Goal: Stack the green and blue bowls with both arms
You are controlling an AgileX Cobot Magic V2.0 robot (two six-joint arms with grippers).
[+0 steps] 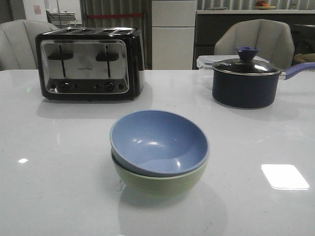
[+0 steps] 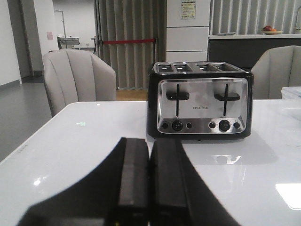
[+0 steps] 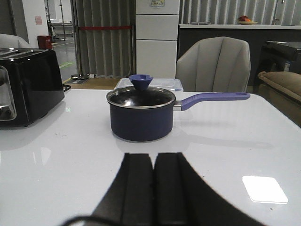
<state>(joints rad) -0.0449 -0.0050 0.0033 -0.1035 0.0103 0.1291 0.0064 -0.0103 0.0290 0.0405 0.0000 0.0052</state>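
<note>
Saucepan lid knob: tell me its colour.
Purple-blue, matching the handle. The knob shows best in the right wrist view, atop the saucepan.

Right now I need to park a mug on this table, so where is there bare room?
Bare table left and right of the stacked blue bowl and green bowl, and between toaster and saucepan. Back edge is crowded.
</note>
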